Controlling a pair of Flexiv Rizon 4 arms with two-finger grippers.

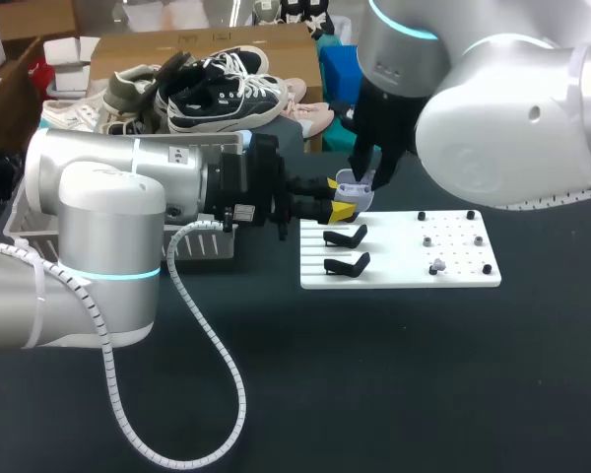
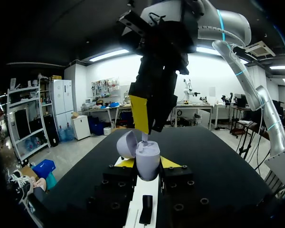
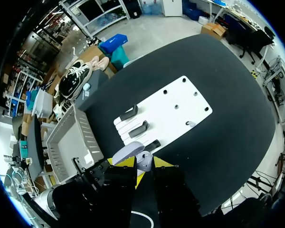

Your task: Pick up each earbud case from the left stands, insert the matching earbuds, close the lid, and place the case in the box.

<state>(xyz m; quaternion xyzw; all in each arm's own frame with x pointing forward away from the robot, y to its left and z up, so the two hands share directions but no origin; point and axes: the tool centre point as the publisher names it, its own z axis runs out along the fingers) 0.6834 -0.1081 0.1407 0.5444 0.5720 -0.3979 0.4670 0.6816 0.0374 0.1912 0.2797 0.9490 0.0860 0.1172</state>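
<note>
Insertion step; lid (image 2: 126, 144) open.
My left hand (image 2: 147, 163) clamps the case (image 2: 148, 156); right hand (image 3: 143, 166) just above it, gripping an earbud. Next: precise lowering, then lid shut.

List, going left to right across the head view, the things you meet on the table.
Grey box → left hand, shut on the open earbud case → small grey piece on the white board → black peg at the board's right corner.
</note>
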